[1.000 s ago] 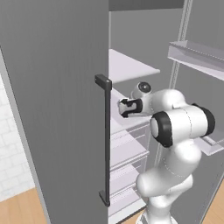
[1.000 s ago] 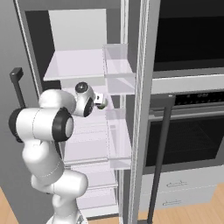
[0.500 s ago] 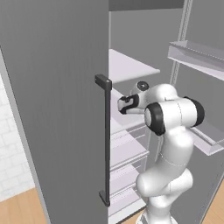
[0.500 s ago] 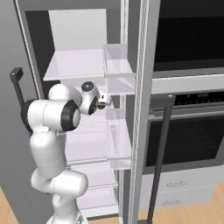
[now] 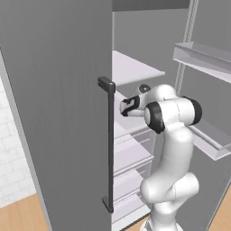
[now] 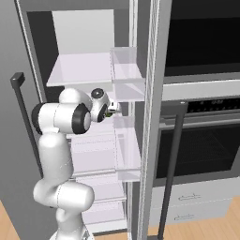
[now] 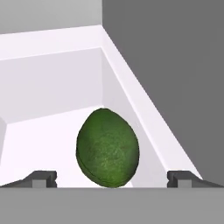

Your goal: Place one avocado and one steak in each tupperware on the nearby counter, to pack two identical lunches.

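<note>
Jaws (image 7: 112, 178) spread wide, empty; hand view shows avocado (image 7: 107, 148) between fingertips (image 7: 43, 177).

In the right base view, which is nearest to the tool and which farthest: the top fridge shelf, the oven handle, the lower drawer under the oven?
1. Top fridge shelf, just above the tool.
2. Oven handle, to its right and lower.
3. Lower drawer, bottom right, farthest.

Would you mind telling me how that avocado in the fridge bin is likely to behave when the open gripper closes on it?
The avocado is egg-shaped with no flat side, so it will probably roll or pivot if only one finger touches it first. Its dimpled skin should give fair friction. It looks solid, likely stiff under a squeeze, and the white bin wall beside it may limit any roll.
</note>
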